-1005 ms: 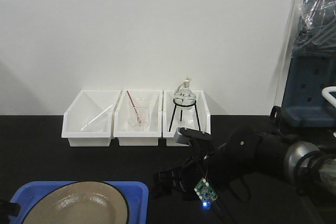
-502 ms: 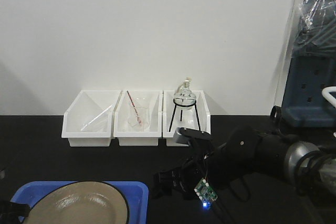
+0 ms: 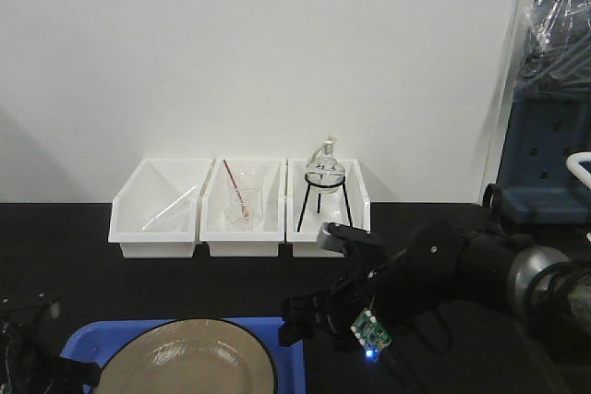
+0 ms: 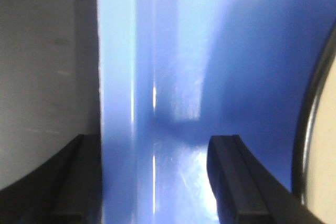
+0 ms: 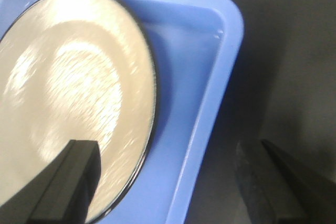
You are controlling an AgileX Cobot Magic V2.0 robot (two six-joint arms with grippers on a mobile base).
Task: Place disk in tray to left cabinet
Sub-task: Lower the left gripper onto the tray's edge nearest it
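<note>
The blue tray (image 3: pixel 249 325) lies at the near edge of the black table with the tan, black-rimmed disk (image 3: pixel 185 362) resting in it. My left gripper (image 3: pixel 37 366) is at the tray's left end. In the left wrist view this gripper (image 4: pixel 155 182) is open, its fingers straddling the rim of the tray (image 4: pixel 173 51), and the disk (image 4: pixel 328 171) shows at the far right. My right gripper (image 3: pixel 300 316) is at the tray's right end. In the right wrist view it (image 5: pixel 168 182) is open across the rim of the tray (image 5: pixel 205 77), one finger above the disk (image 5: pixel 68 77). The left cabinet is out of view.
Three white bins stand along the wall: one with a glass rod (image 3: pixel 155 209), one with a beaker and red stirrer (image 3: pixel 242 209), one with a flask on a black tripod (image 3: pixel 325 186). Blue-grey equipment (image 3: pixel 545 163) stands at the far right.
The tray with the disk has shifted to the right. The right arm barely moved. The left gripper has come into the front view at the tray's left end.
</note>
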